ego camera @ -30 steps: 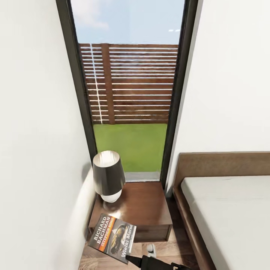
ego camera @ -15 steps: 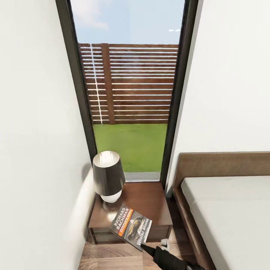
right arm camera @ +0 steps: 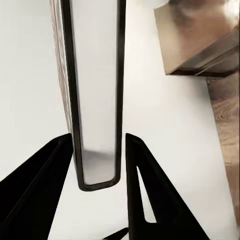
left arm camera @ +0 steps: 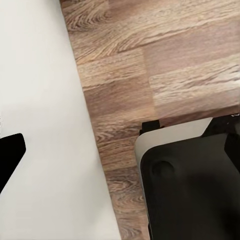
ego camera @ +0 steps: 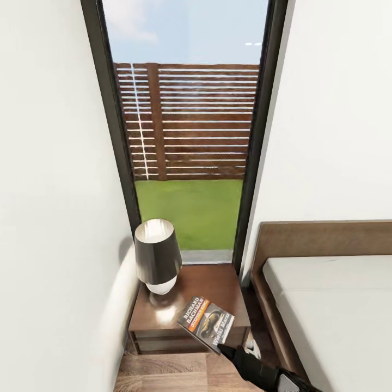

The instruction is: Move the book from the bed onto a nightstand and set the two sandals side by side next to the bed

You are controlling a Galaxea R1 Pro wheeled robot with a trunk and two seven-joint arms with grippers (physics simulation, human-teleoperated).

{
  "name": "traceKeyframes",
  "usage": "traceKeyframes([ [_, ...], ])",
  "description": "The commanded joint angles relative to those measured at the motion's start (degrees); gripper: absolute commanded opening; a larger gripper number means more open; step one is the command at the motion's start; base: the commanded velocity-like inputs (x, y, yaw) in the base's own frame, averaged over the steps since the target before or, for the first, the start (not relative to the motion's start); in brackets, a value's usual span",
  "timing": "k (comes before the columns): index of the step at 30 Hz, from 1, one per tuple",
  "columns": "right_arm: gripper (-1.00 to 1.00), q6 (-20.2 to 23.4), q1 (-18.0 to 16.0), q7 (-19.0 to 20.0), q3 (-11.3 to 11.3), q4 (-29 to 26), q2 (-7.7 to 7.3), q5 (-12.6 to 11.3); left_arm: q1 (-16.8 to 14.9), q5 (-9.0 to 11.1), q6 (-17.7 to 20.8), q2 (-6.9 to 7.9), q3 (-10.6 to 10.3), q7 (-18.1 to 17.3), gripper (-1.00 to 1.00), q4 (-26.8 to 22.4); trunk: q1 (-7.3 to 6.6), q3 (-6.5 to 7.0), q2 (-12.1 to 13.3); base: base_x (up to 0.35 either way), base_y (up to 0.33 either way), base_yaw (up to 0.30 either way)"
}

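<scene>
Currently right gripper (right arm camera: 97, 165) clamps book (ego camera: 207, 322), overhanging nightstand (ego camera: 163, 316) front edge.

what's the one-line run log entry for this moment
phase: placing | right gripper: shut on book | book: over nightstand front edge | lamp: beside

So the nightstand (ego camera: 212, 294) sits in the far corner, wall on its left, window (ego camera: 188, 130) straight behind it, and the bed (ego camera: 326, 305) just to its right with the headboard against the far wall. Lamp (ego camera: 158, 256) stands on the far left part of the nightstand top. The book (ego camera: 206, 322) is over the near right edge of the top, tilted, with the right gripper (ego camera: 231, 351) holding its near corner from the near right, over the floor (ego camera: 163, 373).
</scene>
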Motion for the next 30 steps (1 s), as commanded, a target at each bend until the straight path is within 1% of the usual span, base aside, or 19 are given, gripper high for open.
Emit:
traceKeyframes([
  [1, -1.00, 1.05, -0.14, -0.95, -0.88, -0.15, -0.06, -0.24, -0.05, 0.21, -0.14, 0.01, -0.45, 0.23, 1.00, 0.04, 0.03, -0.13, -0.13, 0.000, 0.000, 0.000],
  [5, -1.00, 3.21, -0.48, -3.57, -2.72, -1.65, -0.27, -0.26, -0.05, 0.17, -0.07, 0.01, -0.45, 0.23, 1.00, 0.04, 0.03, -0.13, -0.13, 0.000, 0.000, 0.000],
  [10, -1.00, 5.38, -1.08, -4.98, -3.62, -4.70, -0.38, -0.32, -0.05, 0.14, 0.00, 0.01, -0.45, 0.23, 1.00, 0.05, 0.03, -0.13, -0.13, 0.000, 0.000, 0.000],
  [17, -1.00, 6.86, -2.95, -5.51, -4.79, -6.29, -0.52, -0.31, -0.05, 0.13, 0.02, 0.01, -0.45, 0.23, 1.00, 0.03, 0.03, -0.13, -0.13, 0.000, 0.000, 0.000],
  [18, -1.00, 7.07, -3.39, -5.60, -5.91, -6.53, -0.68, -0.28, -0.05, 0.14, 0.03, 0.01, -0.45, 0.23, 1.00, 0.01, 0.03, -0.13, -0.13, 0.000, 0.000, 0.000],
  [19, -1.00, 7.07, -3.39, -5.60, -5.91, -6.53, -0.68, -0.28, -0.05, 0.14, 0.03, 0.01, -0.45, 0.23, 1.00, 0.01, 0.03, -0.13, -0.13, 0.000, 0.000, 0.000],
  [23, -1.00, 7.34, -4.59, -5.71, -8.22, -6.80, -1.27, -0.27, -0.07, 0.18, 0.08, 0.01, -0.48, 0.23, 1.00, -0.05, 0.03, -0.13, -0.13, 0.001, 0.000, 0.000],
  [30, -1.00, 7.42, -5.30, -5.96, -9.22, -6.93, -1.63, -0.21, -0.52, 0.27, 0.20, -0.13, -0.59, 0.07, 1.00, -0.15, 0.03, -0.13, -0.13, 0.078, 0.032, 0.000],
])
